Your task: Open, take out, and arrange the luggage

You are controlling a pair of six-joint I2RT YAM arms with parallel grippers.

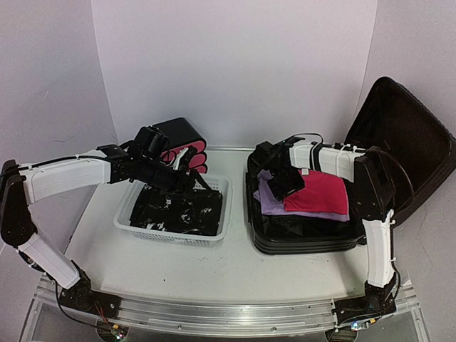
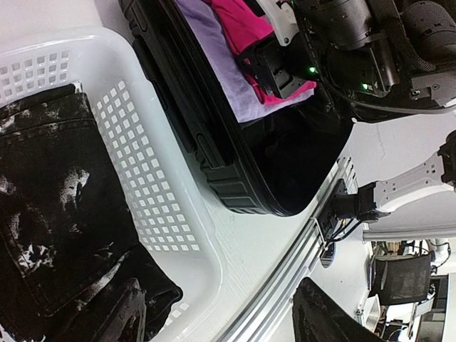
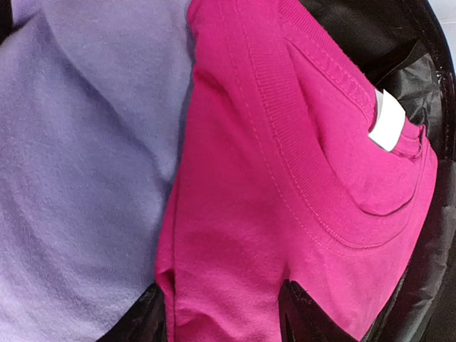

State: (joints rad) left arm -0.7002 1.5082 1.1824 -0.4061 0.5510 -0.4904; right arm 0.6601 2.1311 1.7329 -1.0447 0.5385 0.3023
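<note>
The luggage point(image 1: 303, 242) lies open on the tabletop point(image 1: 235, 274) directly beneath the right jaws. Its lid point(image 1: 402, 135) is propped up beyond them, so the packed half faces upward and can be reached from above.

The right jaws point down into it, partly open, with one finger point(image 3: 146, 324) on each side of a folded edge of the pink T-shirt point(image 3: 285, 185). Cloth fills the gap between the fingers, but I cannot tell whether they actually pinch it. The pink T-shirt lies on top of a lilac garment point(image 3: 78, 178), which is just beside the jaws. Taking the upper layer first seems the sensible order, since it can come away without dragging the layer below.

The left jaws hover over the white mesh basket point(image 1: 214, 236). They stand wide apart with nothing between them. Black bleach-spattered jeans point(image 1: 178, 210) lie folded in the basket just below them. The basket probably serves as the place where unpacked clothes are arranged. The left arm looks parked there, well apart from the right jaws and out of their way.

Beyond the left jaws, at the basket's far edge, stands a black box with pink drawers point(image 1: 182, 139).
</note>
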